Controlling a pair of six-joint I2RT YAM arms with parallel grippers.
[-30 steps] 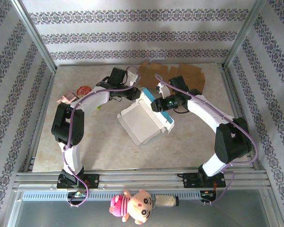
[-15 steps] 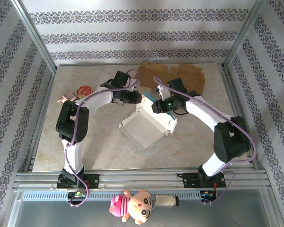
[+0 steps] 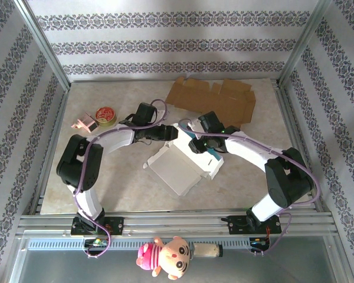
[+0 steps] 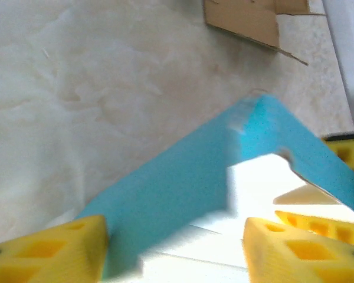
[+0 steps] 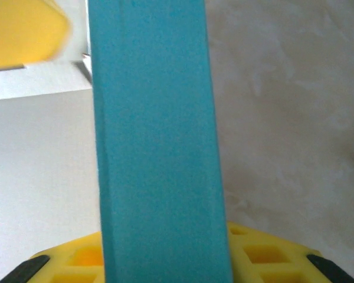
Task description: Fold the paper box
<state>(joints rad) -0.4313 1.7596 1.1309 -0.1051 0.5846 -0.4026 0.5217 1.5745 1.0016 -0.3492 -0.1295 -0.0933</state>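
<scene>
From above, the white paper box with teal flaps lies mid-table, with my left gripper and right gripper at its far edge. At my left wrist, the jaws stand wide around a teal flap. At my right wrist, the jaws pinch a teal panel.

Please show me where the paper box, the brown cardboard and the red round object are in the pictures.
paper box (image 3: 176, 169): top external view, on its flat white panel.
brown cardboard (image 3: 215, 99): top external view, on the middle of the sheet.
red round object (image 3: 105, 115): top external view, on its top face.
</scene>
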